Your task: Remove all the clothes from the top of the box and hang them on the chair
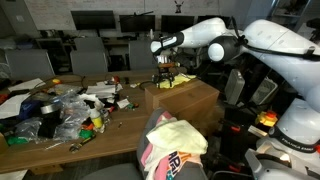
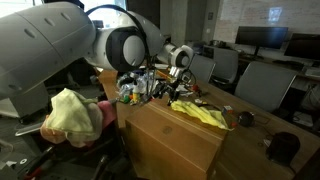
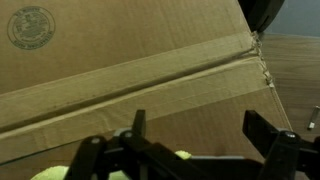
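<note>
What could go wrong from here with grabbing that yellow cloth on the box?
The open gripper hangs over the bare cardboard box, the yellow cloth only at the wrist view's lower edge; closing here would likely miss or snag a corner. The clothes on the chair already form a heap, so another piece might slide off.

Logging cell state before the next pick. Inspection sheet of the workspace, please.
Surface: cardboard box top, taped seam, on a wooden table.
Job's things: yellow cloth lying on the box; clothes draped over the chair.
Clutter: heap of mixed items on the table; small dark object beside the box.
Grippers: gripper open, over the box top near the yellow cloth.
Cables: black cable along the robot arm.
Surroundings: office chairs, monitors.
</note>
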Available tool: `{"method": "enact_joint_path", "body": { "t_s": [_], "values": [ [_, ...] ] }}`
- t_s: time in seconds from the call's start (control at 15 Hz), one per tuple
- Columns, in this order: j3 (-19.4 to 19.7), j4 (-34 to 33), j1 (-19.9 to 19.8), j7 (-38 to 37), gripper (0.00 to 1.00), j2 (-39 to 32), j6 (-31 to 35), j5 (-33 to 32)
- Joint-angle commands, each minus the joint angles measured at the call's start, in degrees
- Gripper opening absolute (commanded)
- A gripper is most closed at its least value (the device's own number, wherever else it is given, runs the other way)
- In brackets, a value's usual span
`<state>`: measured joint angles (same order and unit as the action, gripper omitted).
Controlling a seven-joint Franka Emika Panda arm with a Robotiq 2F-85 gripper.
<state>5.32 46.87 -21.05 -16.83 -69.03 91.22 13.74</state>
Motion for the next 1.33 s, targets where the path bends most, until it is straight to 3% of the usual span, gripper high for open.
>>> {"method": "enact_joint_path", "body": {
  "t_s": [0.0,0.47,1.27],
  "values": [
    [-0.5,-6.7,-0.9,-1.7,1.0,-3.6,-3.4,0.5],
    [0.6,-11.2,-0.7,-7.6,1.0,-6.4,-1.4,-0.2],
    [5.5,-12.2,1.2,-19.8,1.0,-7.5,0.8,-5.6]
  ]
}}
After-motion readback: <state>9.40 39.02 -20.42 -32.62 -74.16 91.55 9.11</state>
